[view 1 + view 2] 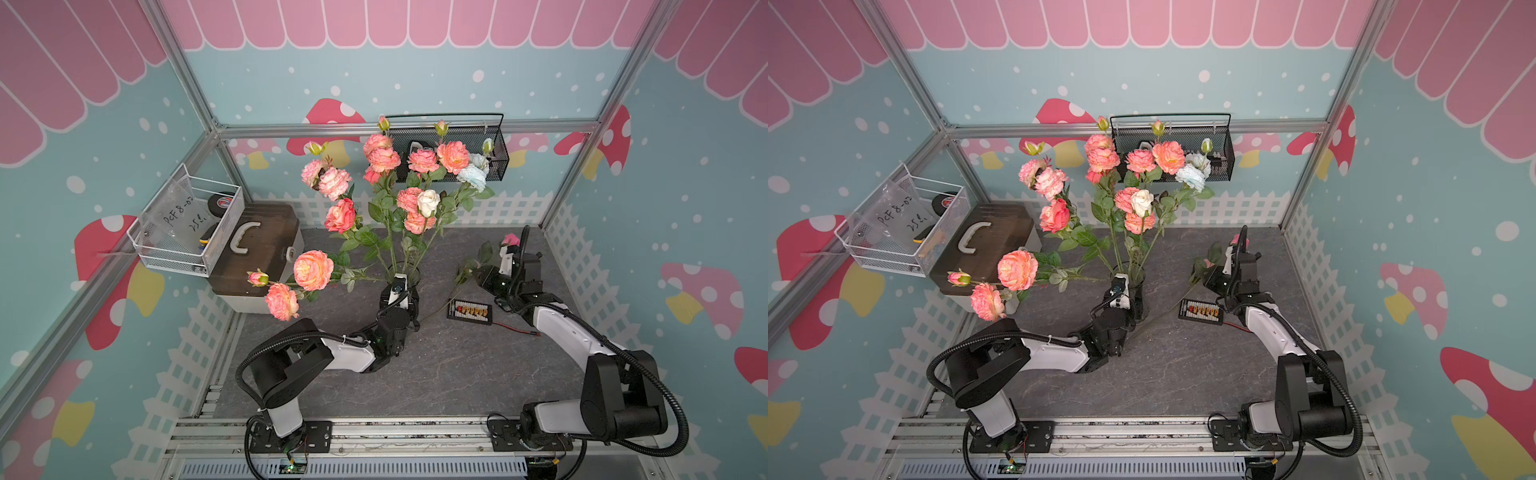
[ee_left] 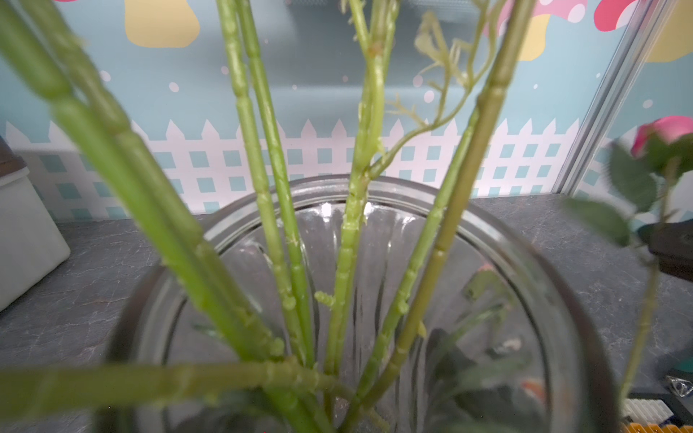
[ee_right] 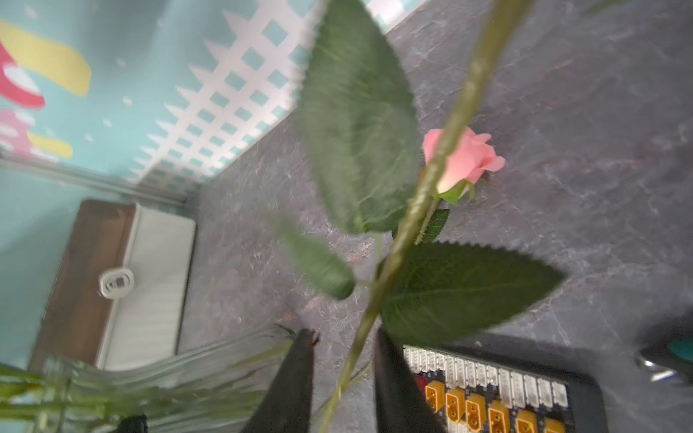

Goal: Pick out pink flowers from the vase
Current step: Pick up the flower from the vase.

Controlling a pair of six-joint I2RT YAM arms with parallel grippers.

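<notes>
The task looks barely begun: two pink roses are out, the stem of one loose between the right gripper's (image 3: 345, 333) spread fingers, low over the worktop (image 1: 449, 365), while the left gripper's (image 1: 400, 293) fingers clasp the vase (image 1: 412, 277), which holds many more pink flowers (image 1: 313, 270).

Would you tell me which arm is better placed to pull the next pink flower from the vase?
Probably right. The left claw is shut on the vase, steadying it; the right claw stands open around a pink rose stem, nearly free.
</notes>
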